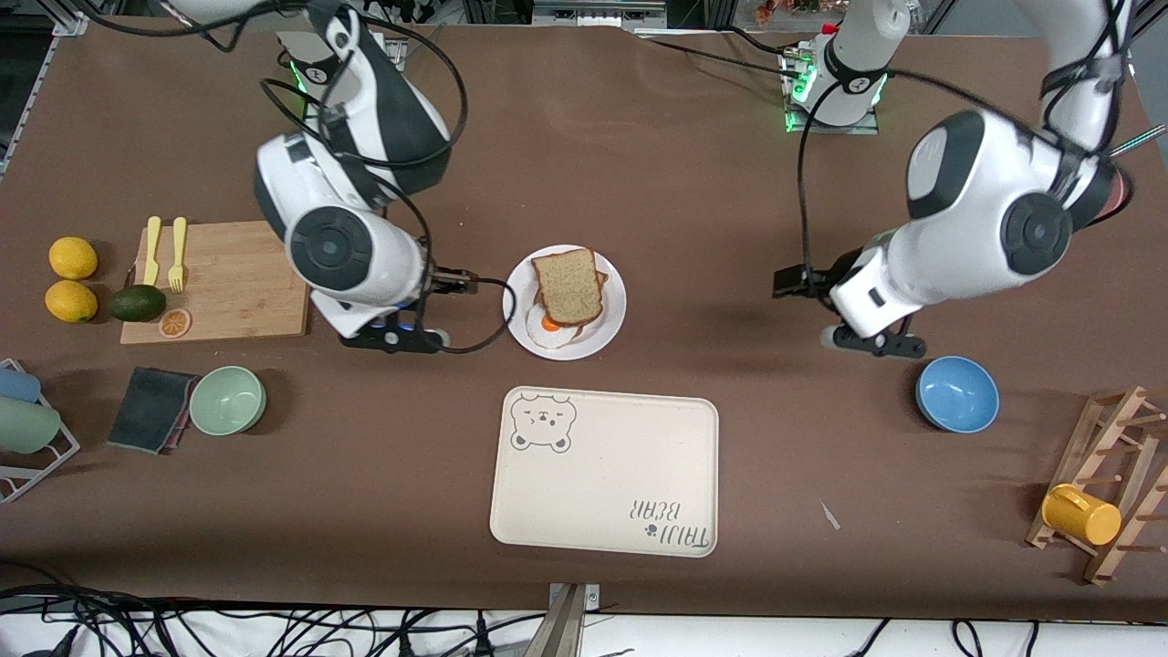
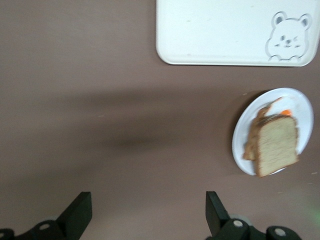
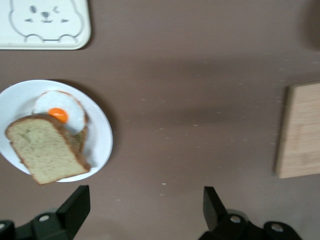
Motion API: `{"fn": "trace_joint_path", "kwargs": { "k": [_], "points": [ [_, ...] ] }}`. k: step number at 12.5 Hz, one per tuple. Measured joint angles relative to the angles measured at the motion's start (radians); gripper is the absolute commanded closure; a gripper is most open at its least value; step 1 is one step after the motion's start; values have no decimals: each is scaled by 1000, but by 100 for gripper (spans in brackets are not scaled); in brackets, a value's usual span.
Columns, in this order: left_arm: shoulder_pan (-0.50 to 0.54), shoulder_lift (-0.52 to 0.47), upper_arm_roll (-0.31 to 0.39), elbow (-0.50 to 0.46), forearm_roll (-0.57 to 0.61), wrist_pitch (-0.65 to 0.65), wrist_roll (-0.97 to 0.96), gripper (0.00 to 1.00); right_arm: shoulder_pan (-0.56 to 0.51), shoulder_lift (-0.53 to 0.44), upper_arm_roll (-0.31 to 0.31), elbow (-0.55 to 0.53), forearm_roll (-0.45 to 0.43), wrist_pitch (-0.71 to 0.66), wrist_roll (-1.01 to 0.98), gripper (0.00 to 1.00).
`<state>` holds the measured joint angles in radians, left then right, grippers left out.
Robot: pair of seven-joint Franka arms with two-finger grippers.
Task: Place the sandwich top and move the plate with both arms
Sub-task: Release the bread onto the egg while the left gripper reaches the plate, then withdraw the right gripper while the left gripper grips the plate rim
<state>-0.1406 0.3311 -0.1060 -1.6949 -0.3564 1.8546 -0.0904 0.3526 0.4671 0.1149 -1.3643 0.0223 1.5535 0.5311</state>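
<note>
The front camera sits high across the table, facing both arm bases and taking in the whole tabletop. Each wrist camera looks straight down past its own spread fingertips at the brown table from closer range. All three views share the plate (image 1: 613,306) (image 2: 302,107) (image 3: 102,142) and the bear-printed tray (image 1: 602,474) (image 2: 220,32) (image 3: 80,37) corner.

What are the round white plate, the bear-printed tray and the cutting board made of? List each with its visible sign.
Round white plate: likely glazed ceramic, smooth with slight sheen.
Cream bear-printed rectangular tray: probably matte plastic or melamine, with printed graphics.
Rectangular cutting board: pale wood, possibly bamboo; grain visible.
</note>
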Motion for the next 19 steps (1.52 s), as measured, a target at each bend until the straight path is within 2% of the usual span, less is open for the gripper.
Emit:
{"fn": "trace_joint_path", "kwargs": {
  "k": [4,7,10,12,14,16,19],
  "points": [
    [1,141,1,9,-343,99,156,0,-201,-289,-1,-246,-20,19,-262,0],
    [-4,228,-4,12,-549,165,347,0,-303,-409,-16,-322,-32,15,-411,0],
    [-7,310,-8,11,-753,195,643,1,-325,-450,-58,-323,-46,0,-503,0],
    [-23,348,-12,10,-832,211,757,2,-330,-461,-89,-304,-46,-32,-514,0],
    [-36,373,-38,-3,-886,214,841,10,-336,-460,-99,-275,-46,-71,-517,0],
    [-44,384,-56,-34,-914,220,920,28,-336,-453,-98,-269,-46,-71,-516,0],
    [-68,393,-63,-102,-1024,222,1083,35,-335,-437,-98,-268,-46,-44,-509,0]
  ]
}}
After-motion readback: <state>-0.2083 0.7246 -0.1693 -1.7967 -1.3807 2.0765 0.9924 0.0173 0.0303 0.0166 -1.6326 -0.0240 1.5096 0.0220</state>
